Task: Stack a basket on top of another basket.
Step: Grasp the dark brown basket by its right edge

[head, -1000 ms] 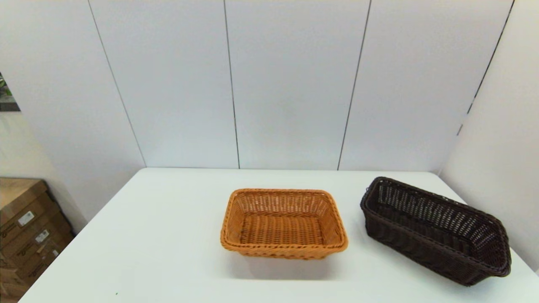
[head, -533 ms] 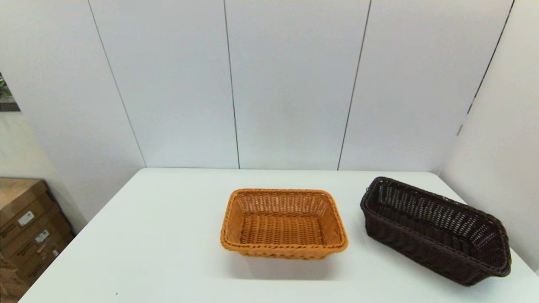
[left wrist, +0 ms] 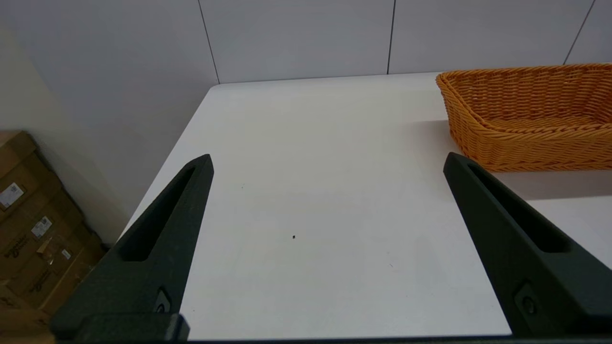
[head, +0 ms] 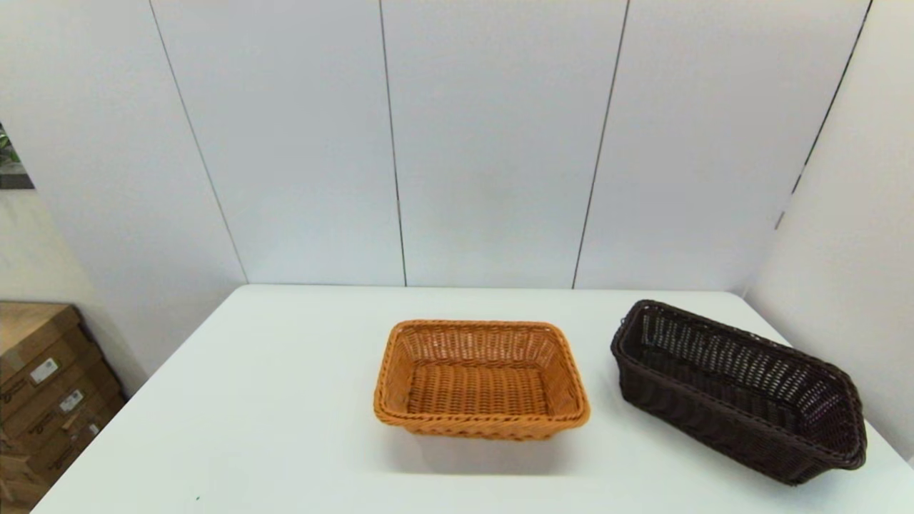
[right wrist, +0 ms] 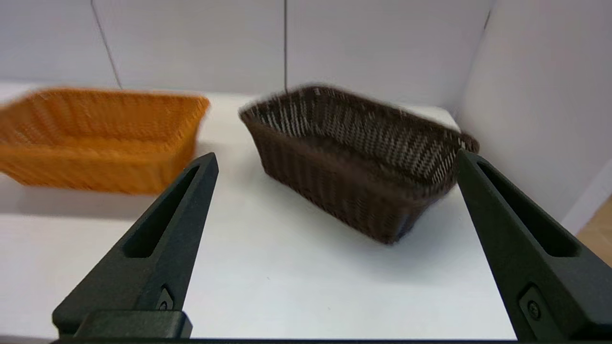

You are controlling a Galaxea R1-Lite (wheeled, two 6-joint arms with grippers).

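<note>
The right claw (right wrist: pixel 334 160) is wide open and holds nothing. It hangs low over the white table (right wrist: pixel 287 286), pointed at the dark brown basket (right wrist: pixel 354 157), which is close in front of it but not touched. The left claw (left wrist: pixel 327 160) is wide open too, over a bare part of the table. The orange basket (head: pixel 480 378) sits in the middle, with the dark one just beside it on the right. Nothing is stacked yet. I think this is the reaching step. Next the right claw must close on the dark rim.

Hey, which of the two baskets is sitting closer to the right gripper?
The dark brown basket; it sits straight ahead of the open right gripper, while the orange-tan basket lies off toward the table's middle.
</note>
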